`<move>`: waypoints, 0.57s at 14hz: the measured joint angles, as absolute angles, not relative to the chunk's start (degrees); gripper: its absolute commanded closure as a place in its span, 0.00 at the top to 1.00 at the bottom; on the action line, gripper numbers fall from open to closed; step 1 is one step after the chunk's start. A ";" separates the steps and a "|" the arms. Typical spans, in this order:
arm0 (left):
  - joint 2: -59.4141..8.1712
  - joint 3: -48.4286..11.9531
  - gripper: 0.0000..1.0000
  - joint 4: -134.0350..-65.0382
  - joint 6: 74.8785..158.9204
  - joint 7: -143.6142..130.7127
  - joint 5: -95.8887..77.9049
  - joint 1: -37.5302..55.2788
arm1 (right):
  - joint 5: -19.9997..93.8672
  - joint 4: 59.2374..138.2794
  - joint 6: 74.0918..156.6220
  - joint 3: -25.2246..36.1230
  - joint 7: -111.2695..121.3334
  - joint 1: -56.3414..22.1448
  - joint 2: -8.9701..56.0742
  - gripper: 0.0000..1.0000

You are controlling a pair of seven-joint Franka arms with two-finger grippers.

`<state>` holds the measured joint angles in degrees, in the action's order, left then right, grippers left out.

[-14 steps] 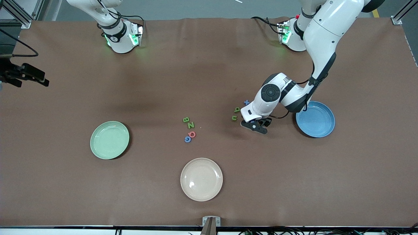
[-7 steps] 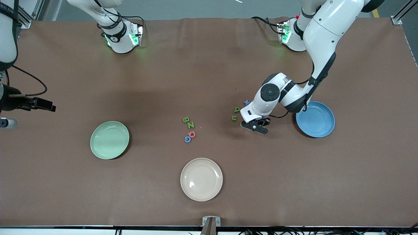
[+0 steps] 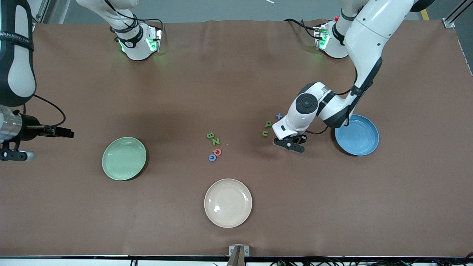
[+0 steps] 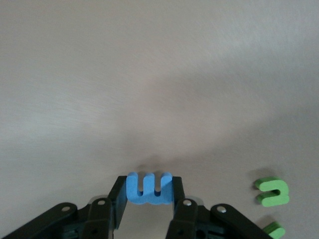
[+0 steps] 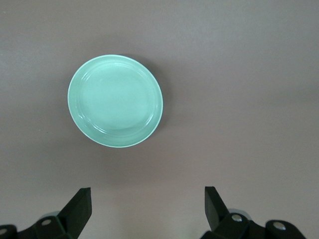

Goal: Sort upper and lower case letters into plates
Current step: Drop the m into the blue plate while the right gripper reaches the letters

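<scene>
My left hand [image 4: 149, 199] is clamped on a small blue letter [image 4: 149, 188], low at the bench [image 3: 236, 74] between the green letters [image 3: 266, 128] and the blue plate [image 3: 357, 135]. My right hand [image 5: 148, 201] hangs released, fingers spread wide, over bare bench beside the mint green plate [image 5: 115, 101].

Even, diffuse overhead light covers the brown table [image 3: 236, 74]; soft, blurred shadows of the arms darken it near its middle. Each plate casts a thin dark crescent along one rim. A small white glare spot sits on the cream plate [image 3: 228, 203]. Green lamps glow at both arm bases. In the left wrist view the blue letter [image 4: 149, 188] is sharp, the table farther off is soft and washed out. The mint plate [image 5: 115, 101] appears crisp, with faint rim highlights.
</scene>
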<state>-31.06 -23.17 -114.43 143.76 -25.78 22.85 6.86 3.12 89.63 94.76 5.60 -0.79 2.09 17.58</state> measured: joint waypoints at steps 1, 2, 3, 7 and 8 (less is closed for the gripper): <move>-29.08 -23.21 0.25 -114.31 141.60 -25.13 22.92 6.04 | 4.15 90.27 95.28 5.47 -5.35 1.34 17.87 1.00; -26.86 -23.24 0.25 -114.39 139.38 -23.94 22.95 5.03 | 4.80 91.29 96.60 5.28 -11.11 -0.09 17.96 1.00; -24.52 -23.29 0.25 -114.82 137.40 -22.08 22.95 3.75 | 5.15 92.62 98.56 5.11 -17.84 -2.38 18.02 1.00; -15.75 -23.34 0.24 -121.48 135.31 -9.75 22.95 -4.66 | 5.32 100.91 112.26 4.64 -43.64 -13.10 18.51 1.00; -14.01 -23.32 0.24 -123.74 135.40 -6.20 22.95 -7.27 | 5.32 103.39 116.06 4.60 -48.92 -15.37 18.70 1.00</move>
<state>-14.01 -23.32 -123.74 135.40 -6.20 22.95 -7.27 5.32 103.39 116.06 4.60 -48.92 -15.37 18.70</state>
